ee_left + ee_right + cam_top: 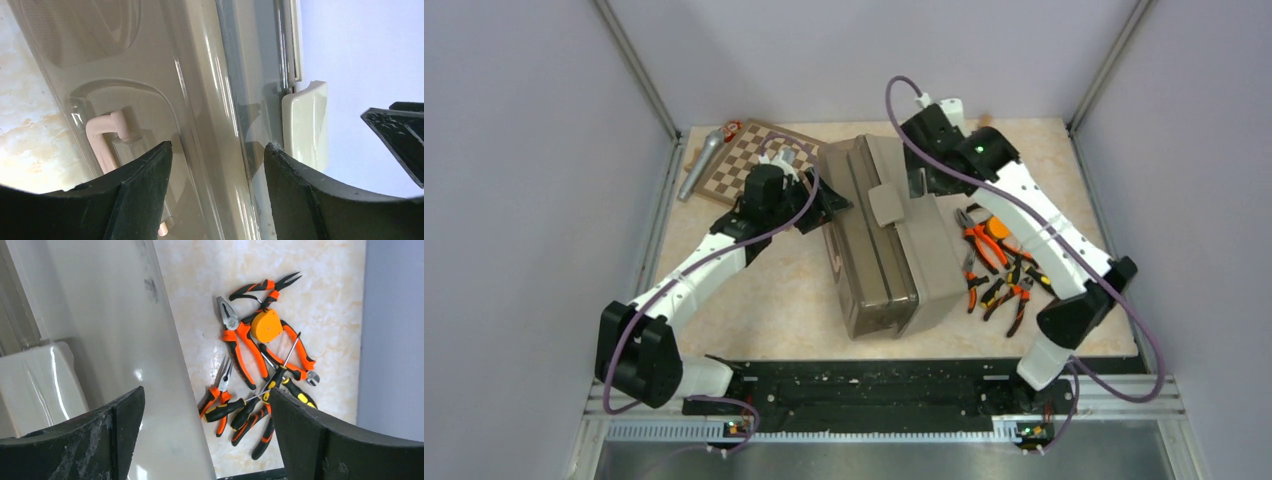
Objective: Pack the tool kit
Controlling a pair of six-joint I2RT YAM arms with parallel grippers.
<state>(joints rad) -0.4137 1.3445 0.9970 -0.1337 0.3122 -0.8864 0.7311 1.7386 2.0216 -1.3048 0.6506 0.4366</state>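
The grey-brown toolbox (pixel 894 270) lies shut in the middle of the table, its beige latch (pixel 886 205) on top. My left gripper (pixel 832 205) is at its far left side. In the left wrist view that gripper (pixel 218 150) has its jaws apart, straddling a ridge of the toolbox lid (pixel 200 90). The pink handle (pixel 102 140) shows through the plastic. My right gripper (pixel 921 183) hangs wide open at the far right side, beside the latch (pixel 40 385), holding nothing. Orange-handled pliers (pixel 240 340), an orange tape measure (pixel 266 325) and yellow-black screwdrivers (pixel 235 409) lie piled to the right.
A brown-and-cream chessboard (pixel 754 160) and a silver microphone (pixel 702 165) lie at the back left, behind my left arm. The tool pile (pixel 999 265) lies under my right arm's forearm. Grey walls close in the table on three sides.
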